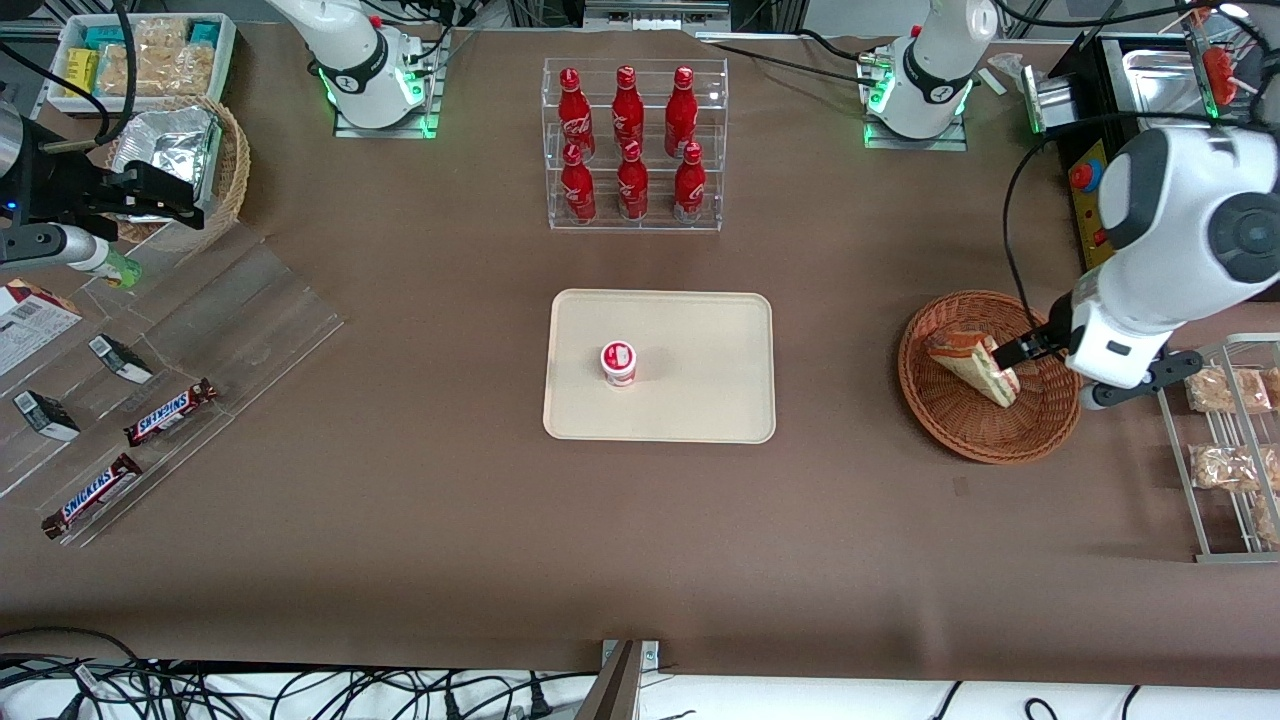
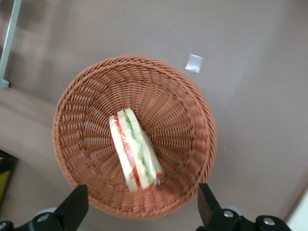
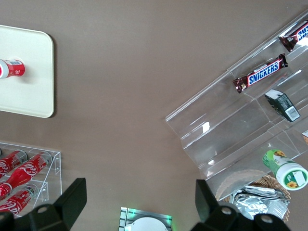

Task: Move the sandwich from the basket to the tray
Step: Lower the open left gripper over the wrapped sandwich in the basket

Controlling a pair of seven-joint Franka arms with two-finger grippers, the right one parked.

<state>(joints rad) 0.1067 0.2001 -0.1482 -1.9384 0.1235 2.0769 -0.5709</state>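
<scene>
The sandwich (image 1: pixel 975 365) (image 2: pixel 134 149), a wedge with red and green filling, lies in the round reddish-brown wicker basket (image 1: pixel 985 440) (image 2: pixel 86 106) toward the working arm's end of the table. My gripper (image 1: pixel 1022 350) (image 2: pixel 142 211) hangs open well above the basket. Its two black fingers (image 2: pixel 74 207) stand wide apart with nothing between them. The cream tray (image 1: pixel 700 340) (image 3: pixel 29 72) lies mid-table, toward the parked arm from the basket, and bears a small red-and-white cup (image 1: pixel 619 362).
A clear rack of red cola bottles (image 1: pixel 633 145) stands farther from the front camera than the tray. A wire rack with bagged snacks (image 1: pixel 1230 440) sits beside the basket at the table's end. An acrylic stand with Snickers bars (image 1: pixel 170 410) lies toward the parked arm's end.
</scene>
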